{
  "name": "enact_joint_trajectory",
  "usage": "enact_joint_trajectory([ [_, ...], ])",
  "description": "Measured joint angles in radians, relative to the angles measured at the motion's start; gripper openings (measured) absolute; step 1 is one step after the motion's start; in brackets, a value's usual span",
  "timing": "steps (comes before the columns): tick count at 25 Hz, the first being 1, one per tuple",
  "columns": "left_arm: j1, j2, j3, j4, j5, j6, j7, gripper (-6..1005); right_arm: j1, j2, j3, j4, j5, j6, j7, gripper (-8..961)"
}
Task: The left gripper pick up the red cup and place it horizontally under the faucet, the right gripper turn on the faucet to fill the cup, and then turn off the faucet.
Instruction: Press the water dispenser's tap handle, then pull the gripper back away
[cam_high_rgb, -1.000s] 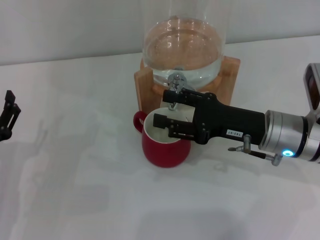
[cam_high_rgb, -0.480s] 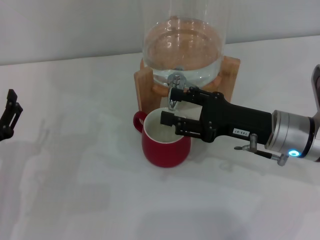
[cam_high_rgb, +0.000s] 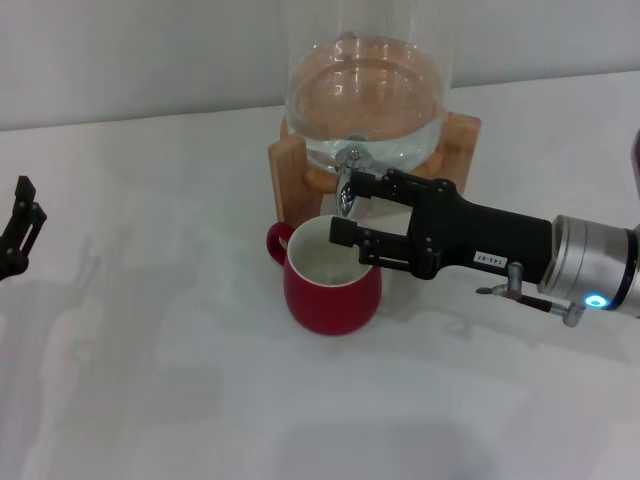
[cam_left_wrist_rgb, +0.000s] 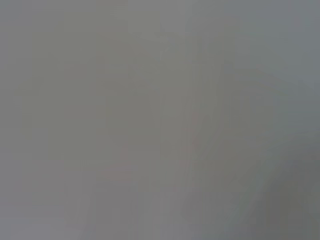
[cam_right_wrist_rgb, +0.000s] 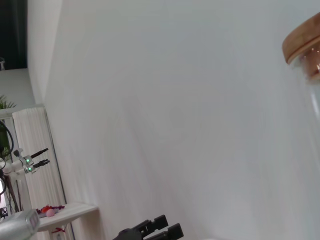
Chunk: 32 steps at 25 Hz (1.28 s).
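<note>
Clearly the right gripper (cam_high_rgb: 348, 207), a black two-finger claw on a long black body with a small white label, has drawn back toward the robot's right over the last second. Its tips sat further over the cup's mouth before; now they hang at the cup's right rim and just beside the faucet (cam_high_rgb: 347, 180), a small shiny chrome spigot with a down-pointing spout. Its 2 fingers stand apart, one level with the spigot and one over the rim, and they grip nothing. I judge this an adjustment before working the lever, so the task does not look near its end, though I cannot tell whether water flows or how the lever is set.

The red cup (cam_high_rgb: 332, 279), a squat glossy dark-red ceramic mug with an off-white inside, stands upright on the white table (cam_high_rgb: 180, 400) directly below the spout, its loop handle toward the robot's left. Its fill level is unclear.

Behind it sits the clear glass dispenser (cam_high_rgb: 365, 90) on its wooden stand (cam_high_rgb: 290, 165), holding some water.

The left gripper (cam_high_rgb: 17, 230), a black open-framed claw, waits at the far left edge, well apart; its fingers are open.
</note>
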Motion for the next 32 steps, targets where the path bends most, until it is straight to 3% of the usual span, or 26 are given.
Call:
enact_joint_trajectory([
  [32,-0.007,0.000,-0.001,0.000,0.003,-0.009,0.000,875,0.000,-0.011,0.026,-0.006,-0.003,-0.005,-0.003,750],
])
